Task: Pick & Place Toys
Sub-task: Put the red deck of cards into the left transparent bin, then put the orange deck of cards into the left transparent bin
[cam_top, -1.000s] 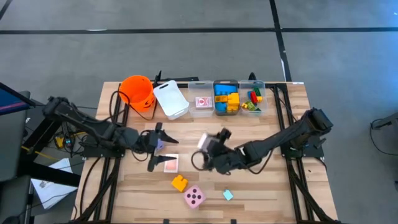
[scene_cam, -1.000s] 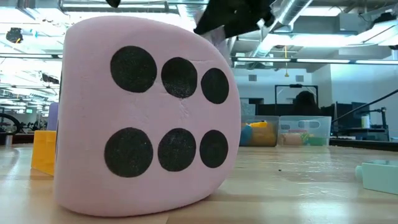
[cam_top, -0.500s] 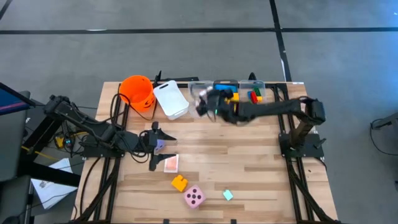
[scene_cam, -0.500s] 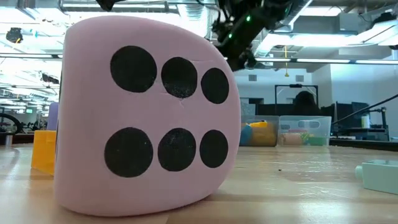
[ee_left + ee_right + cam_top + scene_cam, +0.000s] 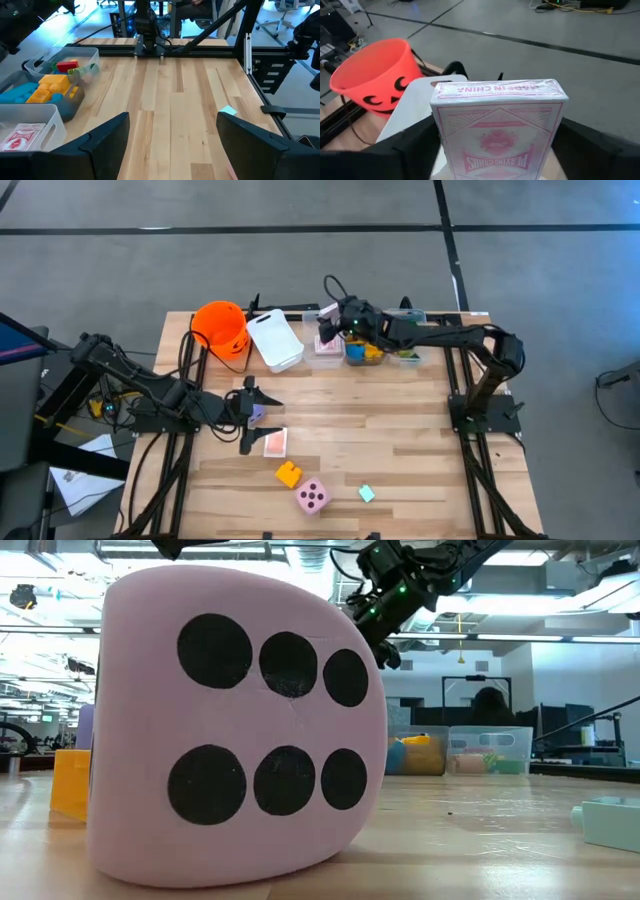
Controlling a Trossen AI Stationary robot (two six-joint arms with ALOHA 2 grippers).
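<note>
My right gripper hangs over the clear bins at the table's far edge, opening around a pink-backed card pack. Another pack lies in the leftmost clear bin. My left gripper hovers open at the table's left with nothing between its fingers; a purple die shows beside it. A loose card pack, a yellow brick, a pink dotted die and a light-blue brick rest on the wood. My right gripper has the card pack between its two fingers, one on each narrow long side near the pack's lower end. The fingers come from the table's right, slanting a little downward. The pack stands on end, lifted clear above the bins.
An orange bucket and a tilted white bin stand left of the clear bins; one bin holds blue and yellow bricks, another red and green ones. The pink die fills the low view. Bare wood lies at the centre and right.
My right gripper has swung from the table's middle to the far edge, carrying the card pack, and has rolled on the way; it now hangs over the leftmost clear bin. My left gripper has kept its place.
</note>
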